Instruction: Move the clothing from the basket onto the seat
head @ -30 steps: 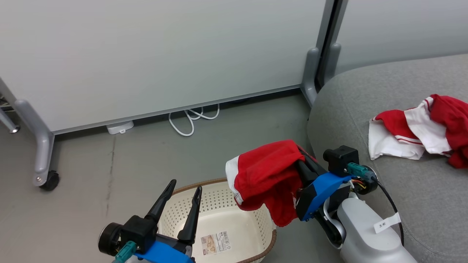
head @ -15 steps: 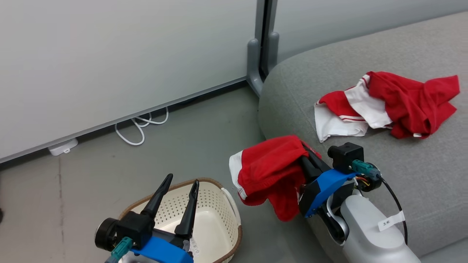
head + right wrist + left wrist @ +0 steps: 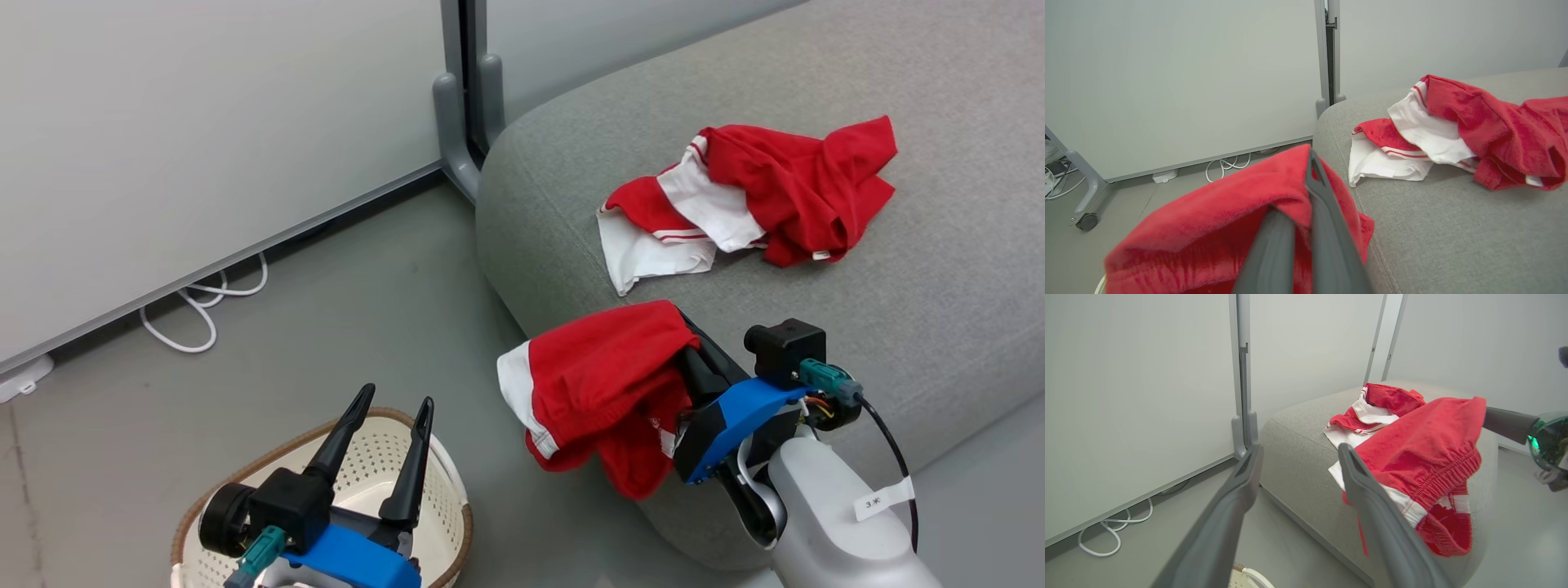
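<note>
Right gripper (image 3: 694,359) is seen clamped on the held garment (image 3: 604,367); the red fabric is pinched between the two dark fingers, draped over the tips and left hanging, with a white band at its left edge; it is held in the air at the near corner of the seat (image 3: 898,327), partly over the cushion edge and partly over the floor (image 3: 367,286); contact with the cushion cannot be told. The left gripper (image 3: 397,395) is held with jaws spread wide and nothing between them, above the basket (image 3: 447,498).

Progress is judged as past halfway. The second garment (image 3: 759,188), red with white panels and striped trim, is already laid crumpled on the seat, well in from the edge and apart from the held garment; that part is counted as done. What is left, by judgement: the held garment is to be carried further over the cushion and let go.

Containers: the basket is set on the floor, near the seat but not touching it; only its far perforated wall and brown rim are shown; no red fabric is seen in that part; its bottom is hidden behind the left gripper and cut by the picture edge, so whether anything is left inside cannot be told.
</note>
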Motion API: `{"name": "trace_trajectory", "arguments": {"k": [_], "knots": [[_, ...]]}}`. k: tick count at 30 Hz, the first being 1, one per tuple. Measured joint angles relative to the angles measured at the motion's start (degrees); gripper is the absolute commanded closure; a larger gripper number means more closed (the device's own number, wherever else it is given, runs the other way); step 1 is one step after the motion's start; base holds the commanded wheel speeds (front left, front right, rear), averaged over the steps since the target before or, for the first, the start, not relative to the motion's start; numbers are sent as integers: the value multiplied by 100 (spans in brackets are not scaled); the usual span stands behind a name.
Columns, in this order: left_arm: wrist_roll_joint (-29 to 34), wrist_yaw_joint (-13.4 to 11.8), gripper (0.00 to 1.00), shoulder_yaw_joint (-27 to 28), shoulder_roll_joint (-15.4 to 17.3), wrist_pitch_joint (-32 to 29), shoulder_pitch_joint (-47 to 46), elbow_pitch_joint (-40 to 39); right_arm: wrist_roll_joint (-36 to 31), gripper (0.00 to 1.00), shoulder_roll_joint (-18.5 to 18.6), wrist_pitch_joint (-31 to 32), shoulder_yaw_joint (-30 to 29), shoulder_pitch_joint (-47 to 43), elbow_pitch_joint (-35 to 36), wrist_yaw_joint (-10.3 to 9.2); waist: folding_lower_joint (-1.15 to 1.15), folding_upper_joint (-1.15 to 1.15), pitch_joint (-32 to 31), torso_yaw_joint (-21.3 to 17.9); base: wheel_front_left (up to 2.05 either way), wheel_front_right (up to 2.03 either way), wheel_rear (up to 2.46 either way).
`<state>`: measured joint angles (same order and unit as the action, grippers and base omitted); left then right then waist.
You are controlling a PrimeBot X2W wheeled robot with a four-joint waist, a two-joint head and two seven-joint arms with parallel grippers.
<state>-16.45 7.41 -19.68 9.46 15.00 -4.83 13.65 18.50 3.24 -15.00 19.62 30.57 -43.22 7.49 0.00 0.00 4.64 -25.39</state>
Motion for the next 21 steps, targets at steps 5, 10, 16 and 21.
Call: {"name": "trace_trajectory", "arguments": {"k": [5,10,16,21], "knots": [[0,0,0,2,33,0,-26,3,1,100,-9,0,-34,-31,52,0,0,0,78,-297,0,0,0],[0,0,0,-12,49,0,-64,13,1,100,-12,-1,-54,-80,80,0,0,0,140,-517,0,0,0],[0,0,0,-41,67,0,-99,14,-14,100,-16,-2,-115,-91,107,0,0,0,174,-578,0,0,0],[-1,0,0,-54,93,0,-115,25,-91,100,-20,-1,-164,-122,129,0,0,0,188,-575,0,0,0]]}}
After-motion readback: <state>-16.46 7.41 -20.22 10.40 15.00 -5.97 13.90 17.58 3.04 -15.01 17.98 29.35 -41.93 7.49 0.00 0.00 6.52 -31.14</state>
